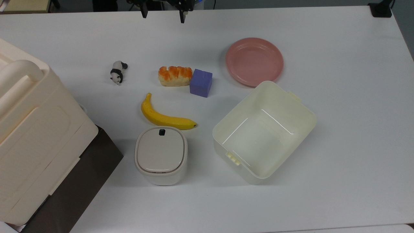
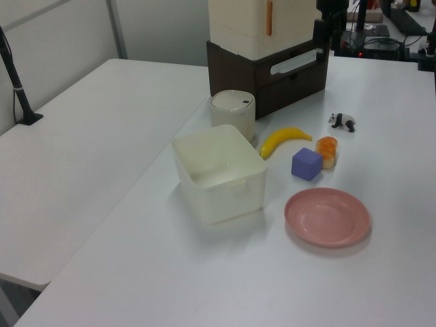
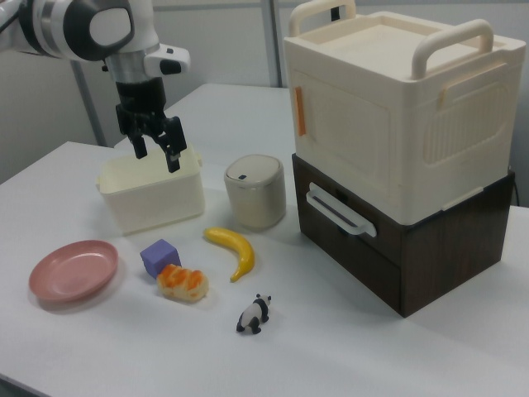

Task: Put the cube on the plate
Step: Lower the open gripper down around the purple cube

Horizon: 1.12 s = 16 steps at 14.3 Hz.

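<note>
cube [image 1: 201,83] touching bread roll [image 1: 175,76] | plate [image 1: 254,61] apart, just beside tub [image 1: 304,110] | banana [image 1: 165,117] near lidded bin [image 1: 161,155] | gripper [image 1: 163,14] at top edge, fingers spread

No text, label, brand, number or sign can be read on any object. The faces of the objects are plain, without print.

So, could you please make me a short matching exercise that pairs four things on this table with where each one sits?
Things:
1. cube
2. plate
3. banana
4. panda figure

Places, in the top view:
A. just above the lidded canister
B. touching the bread roll's right end
C. alone, left of the bread roll
D. at the open tub's upper edge

Pairs: 1-B, 2-D, 3-A, 4-C
</note>
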Each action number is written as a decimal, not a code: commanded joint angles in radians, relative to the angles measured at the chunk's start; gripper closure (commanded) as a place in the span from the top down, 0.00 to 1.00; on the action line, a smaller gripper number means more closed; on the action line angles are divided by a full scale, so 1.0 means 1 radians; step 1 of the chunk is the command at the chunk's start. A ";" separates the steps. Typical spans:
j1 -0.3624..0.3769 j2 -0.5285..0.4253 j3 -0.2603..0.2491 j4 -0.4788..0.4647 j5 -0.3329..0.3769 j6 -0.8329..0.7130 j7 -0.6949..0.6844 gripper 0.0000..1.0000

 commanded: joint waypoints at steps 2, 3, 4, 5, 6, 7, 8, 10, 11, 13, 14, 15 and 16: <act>0.007 -0.014 0.018 -0.048 -0.015 -0.009 0.086 1.00; 0.007 -0.014 0.025 -0.066 -0.012 -0.008 0.100 1.00; 0.007 -0.014 0.033 -0.084 -0.012 -0.003 0.101 1.00; 0.007 -0.014 0.038 -0.094 -0.013 -0.003 0.101 1.00; 0.007 -0.014 0.039 -0.095 -0.013 0.000 0.101 1.00; 0.007 -0.013 0.039 -0.098 -0.013 0.014 0.101 1.00; 0.008 -0.013 0.041 -0.110 -0.013 0.037 0.101 1.00; 0.008 -0.013 0.068 -0.155 -0.015 0.107 0.103 1.00; 0.008 -0.011 0.078 -0.176 -0.018 0.136 0.103 1.00; 0.008 -0.001 0.094 -0.207 -0.028 0.187 0.101 1.00; 0.008 0.005 0.104 -0.218 -0.047 0.205 0.104 1.00; 0.008 0.015 0.107 -0.229 -0.070 0.221 0.118 1.00; 0.010 0.025 0.108 -0.239 -0.088 0.241 0.138 1.00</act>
